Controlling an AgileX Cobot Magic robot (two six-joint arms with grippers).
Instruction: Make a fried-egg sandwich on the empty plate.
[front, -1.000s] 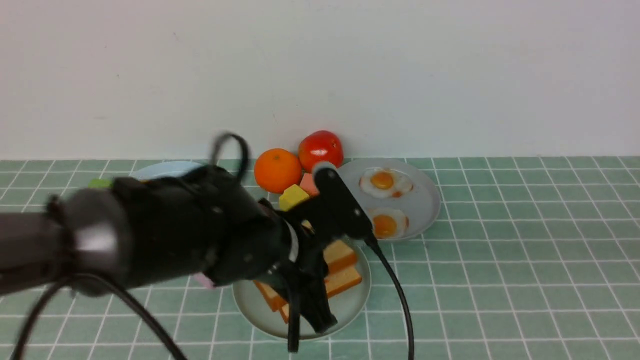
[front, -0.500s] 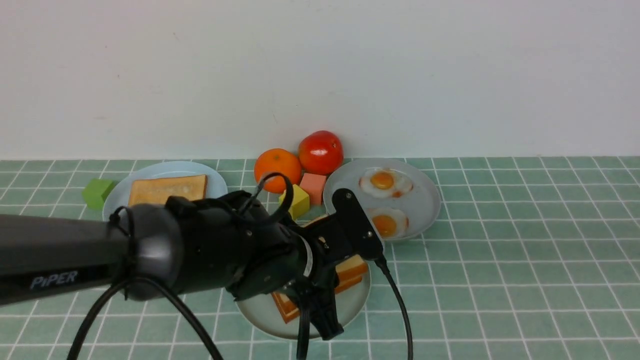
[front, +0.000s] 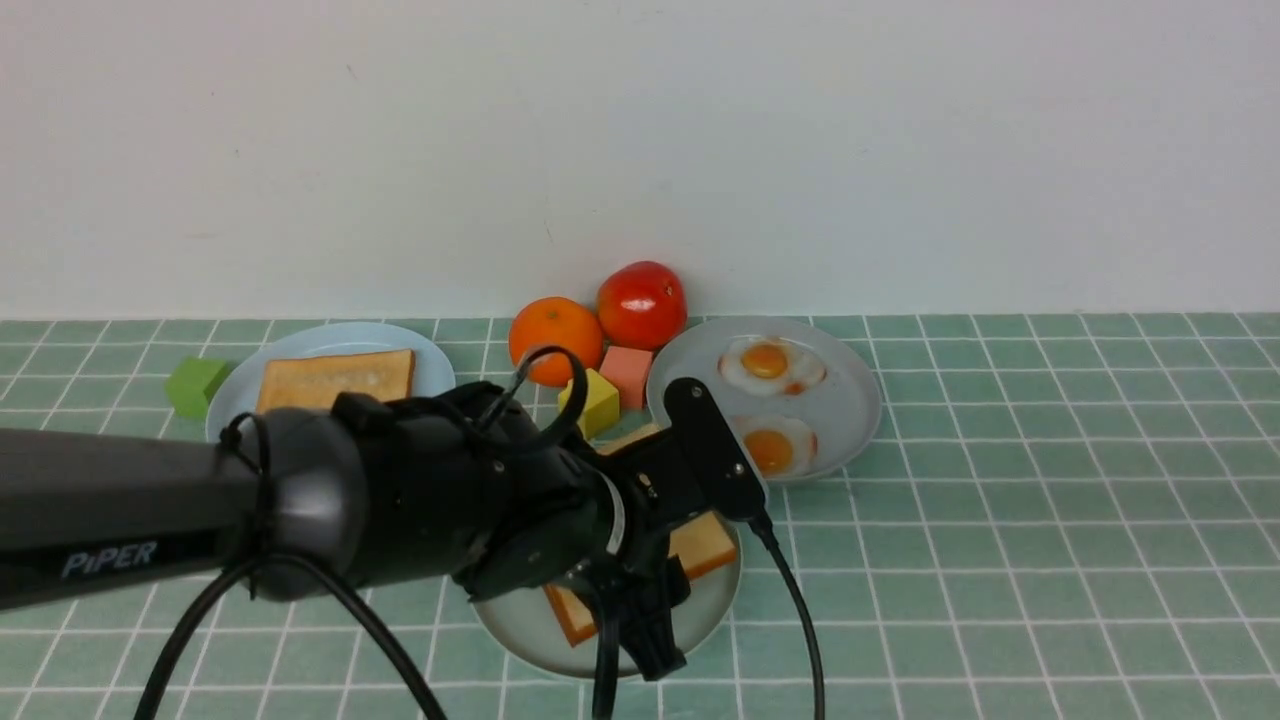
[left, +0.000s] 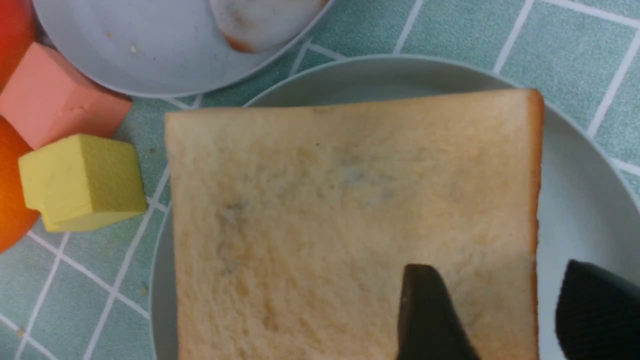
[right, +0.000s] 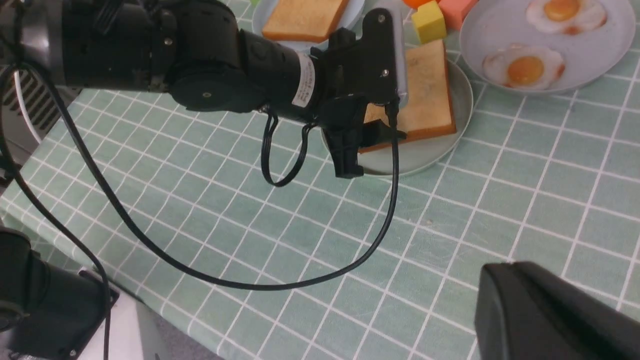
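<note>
The left arm (front: 300, 500) lies across the tablecloth (front: 1000, 560) and hides the near-left part of the big pale plate (front: 705, 612), where one toast (front: 705, 545) lies flat. The left gripper (left: 495, 280) hangs over that toast's near edge, jaws apart, one finger above the bread, one past its crust. Its cable (front: 795, 600) trails by the plate's right side. Of the right gripper (right: 550, 310) only a black corner shows; its jaws are shut. Three plates in all: the blue plate (front: 435, 368) behind holds the second toast (front: 335, 380), the grey plate (front: 850, 400) two eggs (front: 770, 362). One orange (front: 545, 335), one tomato (front: 642, 300). Four cubes: a green block (front: 195, 385), a yellow block (front: 597, 398), a pink block (front: 628, 372), and a lilac one hidden by the left arm.
</note>
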